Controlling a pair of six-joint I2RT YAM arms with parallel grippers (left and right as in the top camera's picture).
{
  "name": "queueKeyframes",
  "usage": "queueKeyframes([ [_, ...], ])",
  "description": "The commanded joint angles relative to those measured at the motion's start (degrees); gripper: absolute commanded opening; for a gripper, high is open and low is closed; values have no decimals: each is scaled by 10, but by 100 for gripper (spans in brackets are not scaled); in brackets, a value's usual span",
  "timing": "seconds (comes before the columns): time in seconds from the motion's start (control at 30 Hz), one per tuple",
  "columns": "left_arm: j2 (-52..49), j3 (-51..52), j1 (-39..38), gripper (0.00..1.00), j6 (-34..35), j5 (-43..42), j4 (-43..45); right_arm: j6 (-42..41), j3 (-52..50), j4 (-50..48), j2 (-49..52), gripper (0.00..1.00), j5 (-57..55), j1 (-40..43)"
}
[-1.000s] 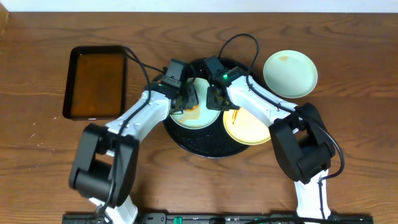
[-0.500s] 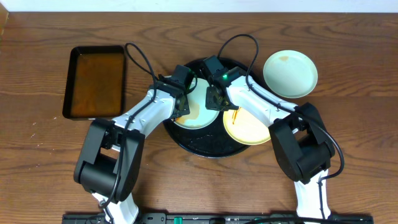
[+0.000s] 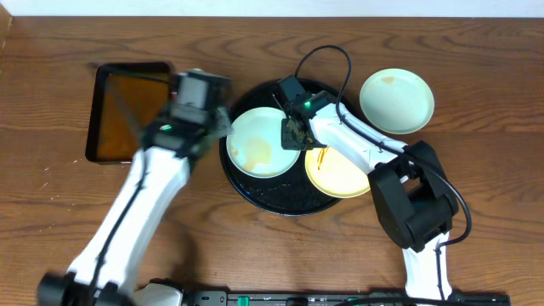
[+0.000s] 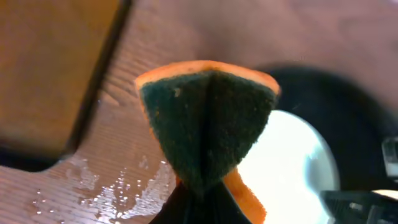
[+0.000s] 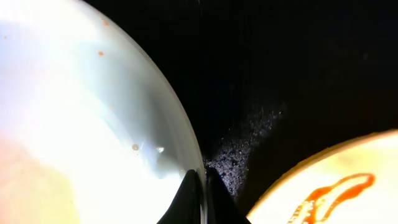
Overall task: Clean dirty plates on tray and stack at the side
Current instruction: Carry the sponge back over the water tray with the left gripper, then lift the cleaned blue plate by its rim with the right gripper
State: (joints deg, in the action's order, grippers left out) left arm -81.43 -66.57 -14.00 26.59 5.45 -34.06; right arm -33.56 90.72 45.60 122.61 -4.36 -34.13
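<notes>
Smears of orange-brown are seen on the pale mint-blue round plate (image 3: 259,142), which lies in the large round black tray (image 3: 263,202) beside a smeared pale yellow plate (image 3: 340,174). Its rim is pinched by the right gripper (image 5: 199,186), jaws pressed together on it; a firm, level hold is called for. The folded green-and-orange sponge (image 4: 208,124), clamped in the left gripper (image 4: 199,202), is best wetted, then laid flat onto the smear.

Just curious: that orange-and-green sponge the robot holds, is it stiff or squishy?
Probably squishy: the sponge is folded in half between the left fingers. Likely wet and drippy too, since droplets lie on the table below it.
</notes>
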Motion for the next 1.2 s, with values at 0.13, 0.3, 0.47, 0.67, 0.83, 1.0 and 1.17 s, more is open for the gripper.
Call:
queueKeyframes([
  [0.13, 44, -12, 193, 8, -12, -81, -56, 205, 69, 19, -64, 1, -64, -10],
  [0.3, 39, -12, 240, 8, -12, -85, -75, 209, 87, 38, -85, 1, -150, -32],
  [0.47, 39, -12, 244, 8, -13, -91, -74, 210, 110, 52, -106, 1, -237, -60],
  [0.67, 39, -12, 244, 8, -12, -91, -74, 327, 162, 52, -127, 1, -385, -93],
  [0.83, 39, -12, 244, 7, -12, -91, -75, 319, 169, 59, -127, 1, -394, -99],
  [1.0, 39, -12, 244, 7, -12, -91, -75, 227, 169, 75, -124, 9, -180, -38],
  [1.17, 39, -12, 244, 8, -12, -91, -75, 132, 168, 80, -68, 58, 83, 79],
])
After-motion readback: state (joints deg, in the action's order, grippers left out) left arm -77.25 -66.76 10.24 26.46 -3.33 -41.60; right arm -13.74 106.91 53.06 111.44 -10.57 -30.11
